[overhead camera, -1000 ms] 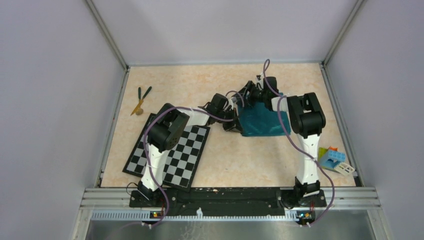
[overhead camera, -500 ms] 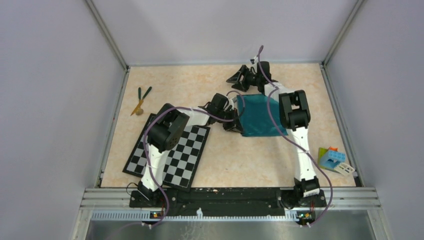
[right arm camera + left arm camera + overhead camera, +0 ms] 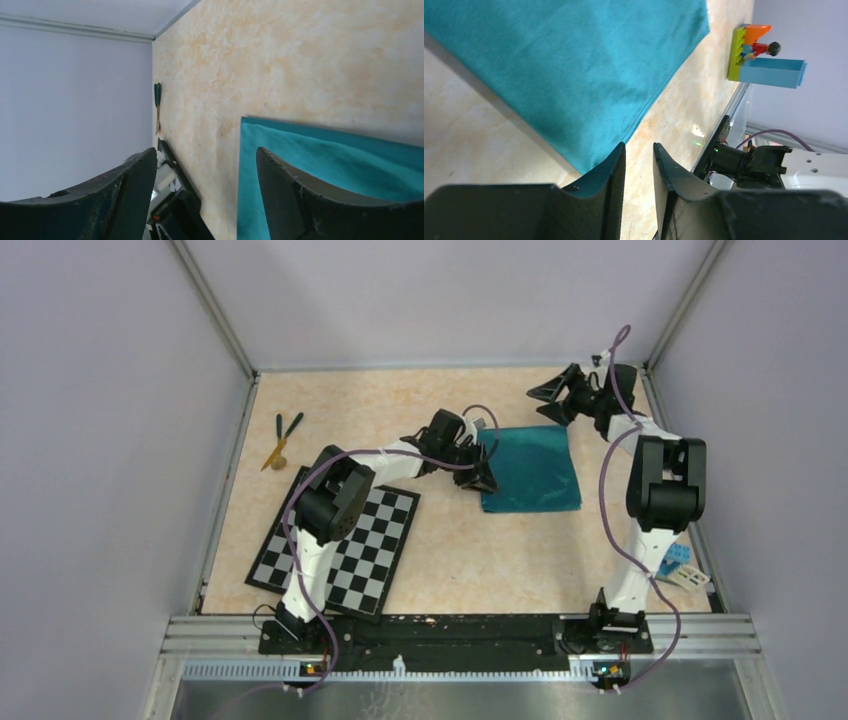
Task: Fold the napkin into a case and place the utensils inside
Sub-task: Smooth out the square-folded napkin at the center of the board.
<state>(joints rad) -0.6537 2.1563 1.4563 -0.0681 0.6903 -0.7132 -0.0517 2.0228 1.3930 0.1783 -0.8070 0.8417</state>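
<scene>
The teal napkin (image 3: 530, 468) lies flat on the table as a folded rectangle, also seen in the left wrist view (image 3: 569, 65) and the right wrist view (image 3: 325, 170). My left gripper (image 3: 484, 472) sits low at its left edge. Its jaws (image 3: 639, 146) stand a little apart, bare table showing between them, and the cloth's corner lies just beside one finger. My right gripper (image 3: 543, 403) hangs wide open behind the napkin's far right corner, nothing between its fingers (image 3: 205, 150). The utensils (image 3: 282, 438) lie together at the far left of the table, small in the right wrist view (image 3: 158, 102).
A black-and-white checkerboard mat (image 3: 340, 540) lies at the front left under the left arm. Blue-and-green toy blocks (image 3: 678, 565) stand at the front right edge, seen also from the left wrist (image 3: 759, 55). Metal rails and walls border the table.
My right gripper has swung away from the napkin's back edge to the back right and opened wider. My left gripper's jaws have parted off the cloth's left edge, and the napkin now lies flat.
</scene>
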